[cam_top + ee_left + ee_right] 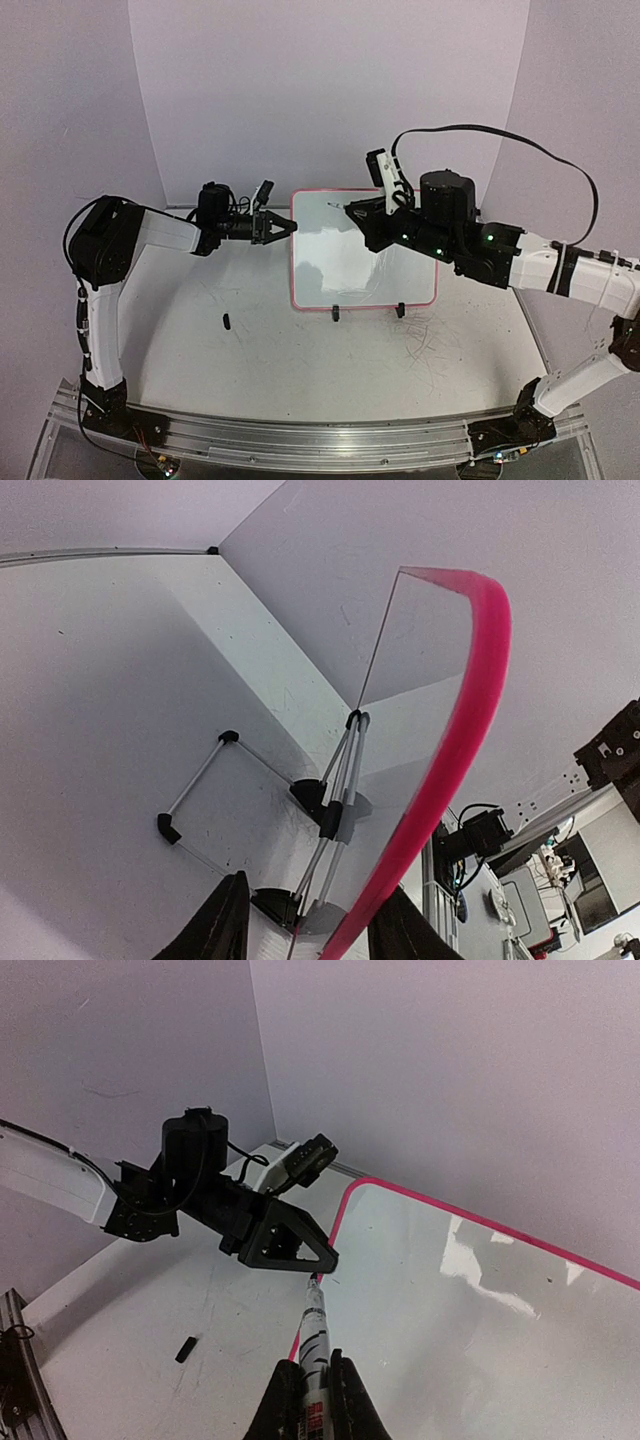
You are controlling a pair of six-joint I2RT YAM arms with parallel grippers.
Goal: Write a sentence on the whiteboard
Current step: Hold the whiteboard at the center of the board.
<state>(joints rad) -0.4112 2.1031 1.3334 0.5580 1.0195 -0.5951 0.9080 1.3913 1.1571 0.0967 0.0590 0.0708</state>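
Observation:
The whiteboard [370, 262], glossy white with a pink frame and two black clip feet, stands tilted at the table's middle. My left gripper [286, 228] is at its left edge. In the left wrist view the pink frame [470, 710] runs between my fingers [310, 920], which close on that edge. My right gripper [372, 215] is shut on a white marker with black stripes [318, 1335]. The marker's tip points at the board's upper left corner, just beside the left gripper's finger [290, 1242]. Whether the tip touches the board [470, 1320] I cannot tell.
A small black cap-like piece [226, 321] lies on the tabletop left of the board; it also shows in the right wrist view [186, 1349]. Faint scribbles [430, 342] mark the table in front of the board. A black cable [520, 140] arcs above the right arm. Walls close the back.

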